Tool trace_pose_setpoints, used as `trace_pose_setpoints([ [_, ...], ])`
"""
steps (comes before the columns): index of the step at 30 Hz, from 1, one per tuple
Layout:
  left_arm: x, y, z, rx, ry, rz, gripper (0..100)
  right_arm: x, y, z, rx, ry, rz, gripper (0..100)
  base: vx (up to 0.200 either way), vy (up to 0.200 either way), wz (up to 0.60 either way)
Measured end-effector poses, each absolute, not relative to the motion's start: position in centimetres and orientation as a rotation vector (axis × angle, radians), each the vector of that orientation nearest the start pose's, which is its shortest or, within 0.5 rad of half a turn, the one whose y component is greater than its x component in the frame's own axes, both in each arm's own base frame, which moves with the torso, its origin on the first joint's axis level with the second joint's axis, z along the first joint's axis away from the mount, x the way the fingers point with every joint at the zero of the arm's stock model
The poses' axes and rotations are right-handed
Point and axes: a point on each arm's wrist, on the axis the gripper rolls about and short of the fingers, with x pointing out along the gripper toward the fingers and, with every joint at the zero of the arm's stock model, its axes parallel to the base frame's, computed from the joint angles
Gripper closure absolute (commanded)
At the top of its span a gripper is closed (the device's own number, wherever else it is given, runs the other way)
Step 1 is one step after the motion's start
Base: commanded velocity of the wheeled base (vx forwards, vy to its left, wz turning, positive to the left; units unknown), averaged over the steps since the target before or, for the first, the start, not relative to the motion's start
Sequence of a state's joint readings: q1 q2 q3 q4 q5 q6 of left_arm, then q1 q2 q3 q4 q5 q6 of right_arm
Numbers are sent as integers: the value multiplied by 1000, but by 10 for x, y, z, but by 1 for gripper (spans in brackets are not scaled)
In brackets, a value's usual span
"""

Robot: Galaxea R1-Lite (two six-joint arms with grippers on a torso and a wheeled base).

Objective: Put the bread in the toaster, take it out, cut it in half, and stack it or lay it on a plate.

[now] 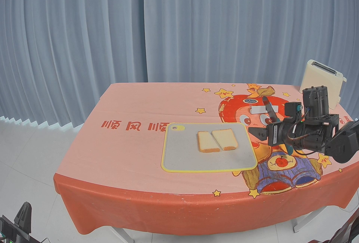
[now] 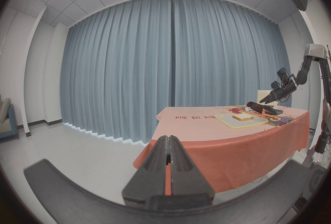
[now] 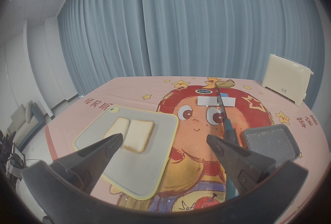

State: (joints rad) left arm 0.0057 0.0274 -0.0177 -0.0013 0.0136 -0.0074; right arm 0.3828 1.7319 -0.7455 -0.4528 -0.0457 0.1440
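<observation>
The right claw (image 3: 163,137) is spread wide with nothing in it. In its own wrist view one finger hangs over the cutting board (image 3: 138,169), just short of the two bread halves (image 3: 138,135), which lie flat and have a narrow gap between their cut edges. The other finger hangs over the teal handle of the knife (image 3: 224,116). The knife lies on the table (image 3: 138,92) between the board and a dark tray (image 3: 272,142), which looks to be the plate. The cream toaster (image 3: 286,78) stands well beyond them at the far edge.

In the head view the right arm comes in from the right edge at mid-height and is held level above the table, wrist pointing toward frame centre. The halves sit at the centre of the frame, on the upper part of the board. The toaster is at the upper right of the tabletop.

In the left wrist view the left claw (image 2: 168,173) is pressed together and empty. It is held low and well clear of the table, aimed across the floor toward it.

Toasting and cutting look done, and plating is what remains. The next move probably calls for the right claw to drop onto the nearer half, close across its short sides, lift it, and carry it over the knife to the tray.
</observation>
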Motion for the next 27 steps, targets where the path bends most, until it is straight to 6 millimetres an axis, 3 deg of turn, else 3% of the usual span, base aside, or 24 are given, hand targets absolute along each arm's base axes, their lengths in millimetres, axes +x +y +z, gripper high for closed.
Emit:
trace_pose_setpoints([
  [17, -22, 0, 81, -7, 8, 19, 100, 324, 134, 136, -10, 601, 287, 0, 0, 0, 0],
  [27, -22, 0, 81, -7, 8, 19, 100, 341, 140, 117, -46, 642, 262, 0, 0, 0, 0],
])
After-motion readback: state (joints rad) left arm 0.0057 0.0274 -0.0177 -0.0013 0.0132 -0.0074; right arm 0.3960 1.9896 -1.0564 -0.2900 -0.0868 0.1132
